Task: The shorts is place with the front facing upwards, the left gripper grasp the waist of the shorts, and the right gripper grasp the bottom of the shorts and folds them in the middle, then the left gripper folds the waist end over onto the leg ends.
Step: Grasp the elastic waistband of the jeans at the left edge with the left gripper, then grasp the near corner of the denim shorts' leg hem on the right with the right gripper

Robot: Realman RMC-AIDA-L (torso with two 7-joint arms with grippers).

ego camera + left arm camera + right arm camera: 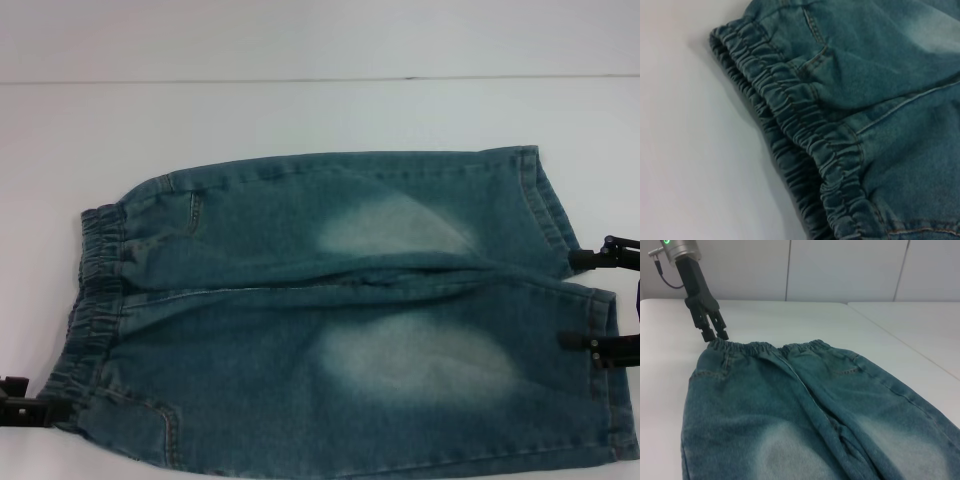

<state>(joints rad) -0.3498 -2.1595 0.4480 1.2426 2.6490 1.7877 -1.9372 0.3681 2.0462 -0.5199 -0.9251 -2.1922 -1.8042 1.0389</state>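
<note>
Blue denim shorts [350,320] lie flat and unfolded on a white table [300,120], front side up, each leg marked with a faded pale patch. The gathered elastic waist [90,300] sits at the left end of the garment; the stitched leg ends [580,300] lie at the right, one leg near and one far.

The left gripper [45,408] waits at the near left corner of the shorts, right at the waistband's near end. Seen from the right wrist view, the same left gripper [717,335] hangs tips-down at the corner of the band, its two fingers spread wide and no cloth between them; whether the tips touch the denim cannot be told.

The right gripper [575,300] is at the right edge of the head view, its two black fingers [580,258] spread well apart, one at the hem of the far leg and one over the hem of the near leg. Nothing is clamped between them.

The left wrist view shows the ruffled band lying on the table beside a pocket seam [810,25].
</note>
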